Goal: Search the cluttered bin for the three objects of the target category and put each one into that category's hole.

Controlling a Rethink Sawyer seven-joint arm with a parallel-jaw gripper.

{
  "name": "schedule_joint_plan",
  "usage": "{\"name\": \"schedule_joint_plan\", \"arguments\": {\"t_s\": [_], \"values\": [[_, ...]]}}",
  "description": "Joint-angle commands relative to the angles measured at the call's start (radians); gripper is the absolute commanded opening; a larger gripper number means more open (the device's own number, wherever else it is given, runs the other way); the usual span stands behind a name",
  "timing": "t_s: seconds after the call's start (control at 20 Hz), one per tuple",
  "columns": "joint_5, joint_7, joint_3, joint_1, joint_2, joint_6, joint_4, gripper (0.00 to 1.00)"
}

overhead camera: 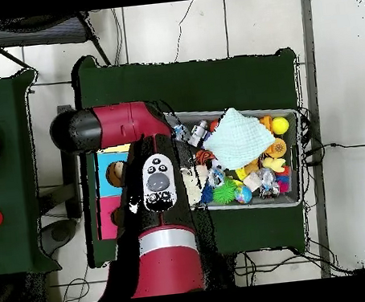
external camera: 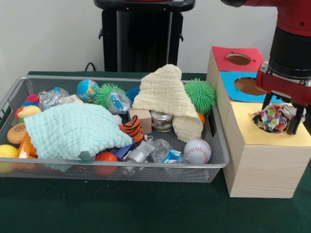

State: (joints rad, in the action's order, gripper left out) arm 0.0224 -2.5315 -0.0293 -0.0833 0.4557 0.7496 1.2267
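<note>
Wire mesh bin [external camera: 14, 94] across the left and centre of the front view, on the dark green table [external camera: 146, 208]. At far left inside it: yellow ball [external camera: 7, 151] against the near rim, bun-shaped toy [external camera: 16, 132] just above. Mint waffle cloth [external camera: 75, 130] spread over the left half, red ball [external camera: 105, 157] peeking out under its lower edge. Behind it, along the far wall: crumpled clear plastic [external camera: 52, 97], globe ball [external camera: 87, 90], green spiky ball [external camera: 106, 92], blue spiky ball [external camera: 132, 92]. Centre: tiger-striped toy [external camera: 131, 128] beside a wooden block [external camera: 142, 119]. Cream waffle cloth [external camera: 167, 99] draped like a tent over a glass jar [external camera: 161, 120]. Second green spiky ball [external camera: 200, 94] at its right, near the bin's far right corner. Baseball [external camera: 197, 151] in the lower right corner of the bin, next to a plastic wrapper [external camera: 165, 154].

Right of the bin, touching its side: wooden sorting box [external camera: 260, 170] with a red panel and hole [external camera: 238, 59] at the back, blue panel and hole [external camera: 247, 85] in the middle, yellow panel [external camera: 291, 138] nearest. Red and black arm down from the upper right; claw [external camera: 281, 114] over the yellow hole, fingers spread wide round a crumpled multicoloured wrapper [external camera: 272, 119] sitting in the hole's mouth. Cannot tell whether gripped or merely flanked.

Overhead view: arm [overhead camera: 153, 185] covering most of the box at centre left, bin [overhead camera: 291, 114] to its right.
</note>
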Motion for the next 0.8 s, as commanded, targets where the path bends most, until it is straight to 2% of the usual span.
{"name": "schedule_joint_plan", "arguments": {"t_s": [0.05,0.45,0.65,0.75,0.8], "values": [[0.009,-0.156,-0.027,-0.007,-0.113,0.113,-0.049,1.00],[0.018,-0.142,-0.039,-0.013,-0.124,0.131,-0.078,1.00],[0.049,-0.157,-0.034,-0.001,-0.127,0.135,-0.099,1.00],[0.039,-0.154,-0.058,-0.005,-0.123,0.184,-0.136,1.00],[0.030,-0.148,-0.073,-0.010,-0.091,0.200,-0.119,1.00]]}}
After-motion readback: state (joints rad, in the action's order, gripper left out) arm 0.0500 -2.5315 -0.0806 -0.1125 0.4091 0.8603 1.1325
